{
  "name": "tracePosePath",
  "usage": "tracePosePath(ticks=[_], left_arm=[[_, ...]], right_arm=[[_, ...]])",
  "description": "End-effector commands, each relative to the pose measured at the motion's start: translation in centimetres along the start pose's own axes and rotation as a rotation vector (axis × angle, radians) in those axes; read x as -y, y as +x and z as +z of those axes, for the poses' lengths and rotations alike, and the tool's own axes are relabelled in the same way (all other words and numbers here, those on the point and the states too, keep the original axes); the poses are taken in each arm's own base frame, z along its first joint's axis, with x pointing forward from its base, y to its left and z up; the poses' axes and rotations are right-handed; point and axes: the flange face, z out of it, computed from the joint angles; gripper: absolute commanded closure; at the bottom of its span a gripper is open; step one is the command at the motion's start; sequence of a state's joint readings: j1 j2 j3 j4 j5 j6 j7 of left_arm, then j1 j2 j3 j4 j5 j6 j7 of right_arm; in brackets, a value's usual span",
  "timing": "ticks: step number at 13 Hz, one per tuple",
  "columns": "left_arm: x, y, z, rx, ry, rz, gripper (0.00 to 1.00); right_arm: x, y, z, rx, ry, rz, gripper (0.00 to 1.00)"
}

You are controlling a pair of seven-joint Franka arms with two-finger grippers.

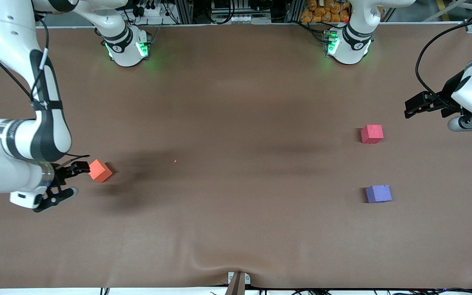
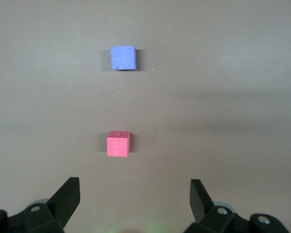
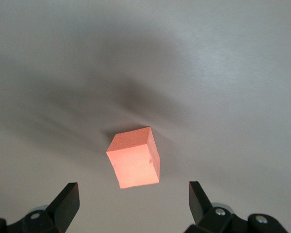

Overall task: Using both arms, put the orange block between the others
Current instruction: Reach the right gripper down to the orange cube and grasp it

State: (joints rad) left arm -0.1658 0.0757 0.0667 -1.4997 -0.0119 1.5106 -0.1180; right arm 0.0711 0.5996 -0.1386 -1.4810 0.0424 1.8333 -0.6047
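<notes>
The table (image 1: 236,123) is covered with a smooth brown sheet, matte, with a soft wrinkle at the edge nearest to the front camera. On it lie three small cubes with a matte, foam-like surface and sharp edges.

The orange block (image 1: 100,171) rests on the table toward the right arm's end, turned so that one corner points to the front camera. In the right wrist view its faces look a little grainy, with a tiny dent on one face. The pinkish-red cube (image 1: 372,134) and the purple-blue cube (image 1: 378,194) lie toward the left arm's end, well apart from each other; the purple-blue one is nearer to the front camera. The orange block is well apart from both.

The right arm bends down low at its end of the table, and the right hand (image 1: 69,182) is just beside the orange block. Its black fingers stand wide open, and the block is not between them.

The left arm is raised at the other end. The left hand (image 1: 414,105) hangs over the table near the pinkish-red cube, also wide open and holding nothing.
</notes>
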Motion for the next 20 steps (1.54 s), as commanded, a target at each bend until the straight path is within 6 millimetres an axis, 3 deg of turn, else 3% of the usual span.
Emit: tracePosePath(ticks=[1, 5, 20], left_arm=[[-0.1, -0.4, -0.8, -0.022, -0.001, 0.002, 0.0], [0.2, 0.1, -0.1, -0.017, -0.003, -0.006, 0.0], [0.6, 0.0, 0.3, -0.003, -0.004, -0.01, 0.0]], right_arm=[[-0.2, 0.5, 4.0, 0.002, 0.008, -0.095, 0.0], [0.0, 0.1, 8.4, 0.037, 0.028, -0.117, 0.0], [1.6, 0.9, 11.8, 0.055, 0.008, -0.311, 0.0]])
